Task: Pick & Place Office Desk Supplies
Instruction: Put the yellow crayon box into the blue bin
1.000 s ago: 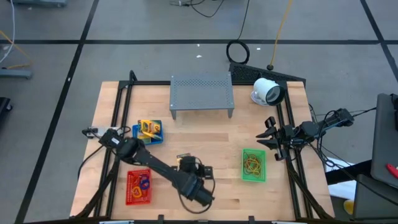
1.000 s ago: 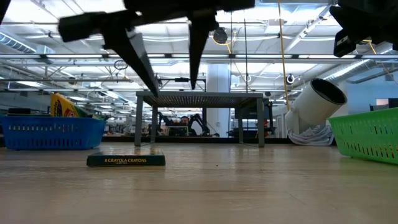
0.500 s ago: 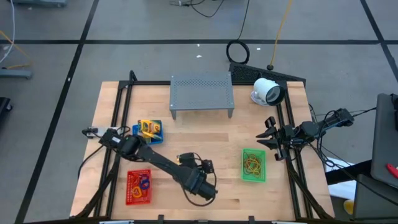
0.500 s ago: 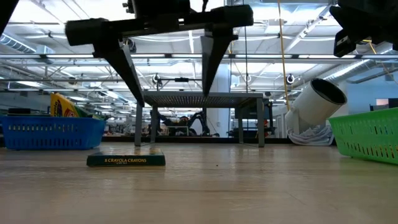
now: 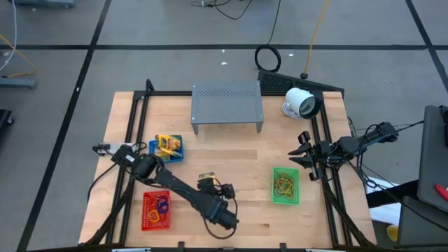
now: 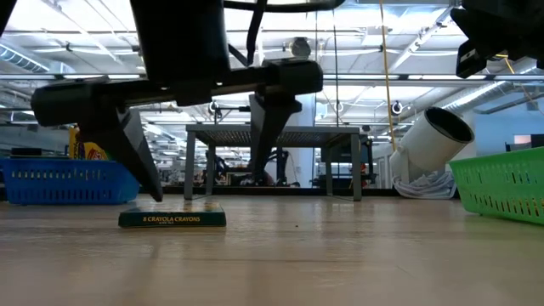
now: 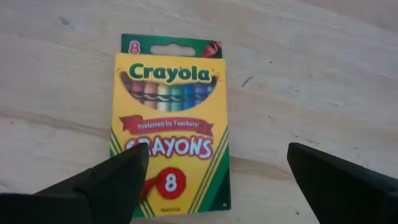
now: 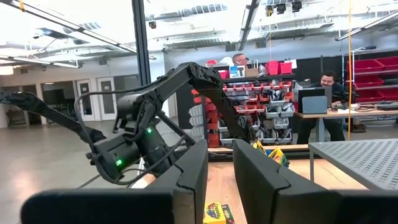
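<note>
A yellow crayon pack [image 7: 171, 118] lies flat on the wooden table, face up, near the middle of the front half [image 5: 205, 178]. My left gripper [image 7: 217, 152] hangs open just above it, slanting down. One finger [image 6: 140, 166] stands over the pack's near left corner and the other [image 6: 265, 140] stands off to its right. In the low view the fingertips sit a little above the pack [image 6: 172, 219]. My right gripper [image 5: 302, 155] waits at the table's right edge, fingers [image 8: 193, 171] a narrow gap apart, with nothing between them.
Around the pack stand a blue basket [image 5: 166, 147] with crayon packs, a red basket [image 5: 156, 210] with scissors and a green basket [image 5: 285, 185] with rubber bands. At the back stand a grey perforated stand [image 5: 227, 105] and a white round device [image 5: 301, 103].
My left gripper has opened wider, sunk toward the crayon pack and rolled about its own axis. Its fingers now hang close over the pack. The pack has stayed where it lay.
</note>
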`<act>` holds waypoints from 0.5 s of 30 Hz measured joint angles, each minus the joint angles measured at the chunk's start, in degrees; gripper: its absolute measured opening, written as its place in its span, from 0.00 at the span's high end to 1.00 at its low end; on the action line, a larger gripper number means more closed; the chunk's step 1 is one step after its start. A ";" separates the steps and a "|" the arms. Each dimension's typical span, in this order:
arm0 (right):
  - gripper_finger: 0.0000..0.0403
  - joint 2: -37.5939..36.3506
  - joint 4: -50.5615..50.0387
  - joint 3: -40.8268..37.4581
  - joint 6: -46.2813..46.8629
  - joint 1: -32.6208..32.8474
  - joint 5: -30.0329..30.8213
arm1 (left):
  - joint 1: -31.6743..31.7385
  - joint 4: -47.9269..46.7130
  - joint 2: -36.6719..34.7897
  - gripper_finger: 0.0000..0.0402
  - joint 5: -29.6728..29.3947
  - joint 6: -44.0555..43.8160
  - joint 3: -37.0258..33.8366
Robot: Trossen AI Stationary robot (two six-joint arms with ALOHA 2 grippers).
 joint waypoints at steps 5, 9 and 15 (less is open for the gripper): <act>0.84 0.00 0.00 0.00 0.00 -0.01 0.00 | -0.06 -1.37 0.00 0.01 -0.44 1.07 -0.13; 0.84 0.00 0.00 0.00 0.01 -0.01 0.00 | -0.04 -2.10 0.00 0.01 0.97 2.60 -0.13; 0.84 0.00 0.00 0.00 -0.01 0.00 0.00 | 0.44 -3.70 0.00 0.00 3.95 5.15 -0.13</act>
